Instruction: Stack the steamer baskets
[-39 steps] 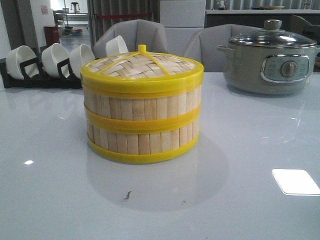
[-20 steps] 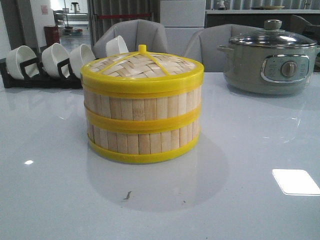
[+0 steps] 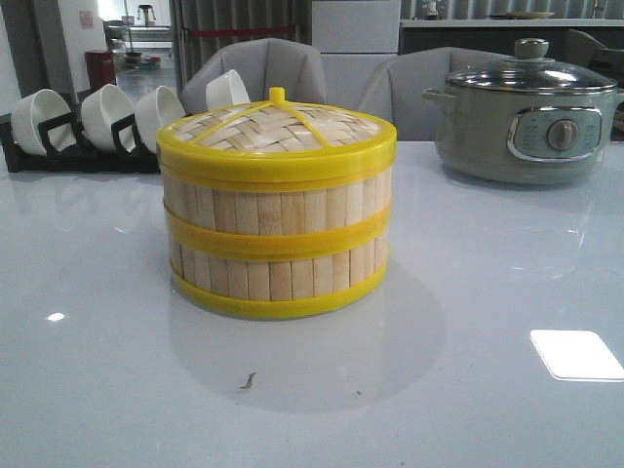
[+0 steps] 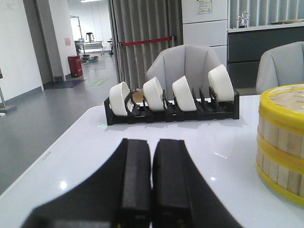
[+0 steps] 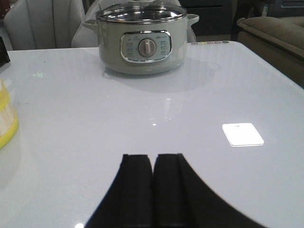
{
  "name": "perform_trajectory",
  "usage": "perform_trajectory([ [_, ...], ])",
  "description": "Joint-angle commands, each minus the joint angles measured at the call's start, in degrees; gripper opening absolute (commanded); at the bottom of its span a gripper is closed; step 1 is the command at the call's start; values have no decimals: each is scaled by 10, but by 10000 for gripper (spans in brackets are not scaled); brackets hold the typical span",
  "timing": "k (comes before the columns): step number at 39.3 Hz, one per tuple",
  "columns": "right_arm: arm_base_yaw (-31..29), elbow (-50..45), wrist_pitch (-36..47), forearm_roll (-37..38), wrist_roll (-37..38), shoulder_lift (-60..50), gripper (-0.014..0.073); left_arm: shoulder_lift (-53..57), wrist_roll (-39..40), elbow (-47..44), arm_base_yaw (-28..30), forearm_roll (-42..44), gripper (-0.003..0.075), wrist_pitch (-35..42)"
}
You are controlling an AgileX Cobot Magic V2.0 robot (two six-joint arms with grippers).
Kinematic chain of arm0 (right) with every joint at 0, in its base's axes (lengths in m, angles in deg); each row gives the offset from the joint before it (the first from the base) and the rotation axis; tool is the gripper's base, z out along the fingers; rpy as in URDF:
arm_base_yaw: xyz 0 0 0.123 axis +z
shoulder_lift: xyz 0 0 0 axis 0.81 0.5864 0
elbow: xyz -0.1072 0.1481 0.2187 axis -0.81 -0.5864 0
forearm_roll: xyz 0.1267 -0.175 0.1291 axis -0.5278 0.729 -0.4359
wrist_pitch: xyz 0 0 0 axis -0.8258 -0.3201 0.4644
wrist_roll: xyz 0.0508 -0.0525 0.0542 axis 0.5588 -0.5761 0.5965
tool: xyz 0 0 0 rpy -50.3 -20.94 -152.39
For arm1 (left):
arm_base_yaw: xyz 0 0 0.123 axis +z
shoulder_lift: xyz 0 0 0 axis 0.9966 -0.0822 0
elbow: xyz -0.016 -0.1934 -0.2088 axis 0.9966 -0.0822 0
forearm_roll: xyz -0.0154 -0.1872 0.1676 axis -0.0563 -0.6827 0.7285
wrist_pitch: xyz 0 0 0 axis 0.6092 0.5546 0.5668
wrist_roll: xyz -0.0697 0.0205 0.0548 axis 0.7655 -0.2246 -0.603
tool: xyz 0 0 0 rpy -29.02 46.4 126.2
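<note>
Two steamer baskets stand stacked one on the other in the middle of the table, the upper basket (image 3: 278, 205) on the lower basket (image 3: 278, 278). The woven lid (image 3: 278, 132) with its yellow knob sits on top. The stack also shows in the left wrist view (image 4: 282, 142), and a sliver of it shows in the right wrist view (image 5: 5, 118). My left gripper (image 4: 152, 142) is shut and empty, left of the stack and apart from it. My right gripper (image 5: 153, 157) is shut and empty, right of the stack over bare table. Neither gripper shows in the front view.
A grey-green electric pot (image 3: 526, 122) with a glass lid stands at the back right, also in the right wrist view (image 5: 145, 42). A black rack of white bowls (image 3: 88, 127) stands at the back left, also in the left wrist view (image 4: 171, 99). Grey chairs stand behind the table.
</note>
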Motion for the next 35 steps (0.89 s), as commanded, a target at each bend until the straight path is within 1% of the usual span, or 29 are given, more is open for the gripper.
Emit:
perform_trajectory([
  [1,-3,6,73,-2,-1,-12,56,8,1,0,-4,-1,90,44],
  [23,-3,6,88,-9,-2,-12,56,8,1,0,-4,-1,90,44],
  [26,-3,6,88,-24,-17,-12,56,8,1,0,-4,-1,90,44],
  [30,-3,6,90,-55,-57,-12,56,8,1,0,-4,-1,90,44],
  [35,-3,6,95,-62,-64,-12,56,8,1,0,-4,-1,90,44],
])
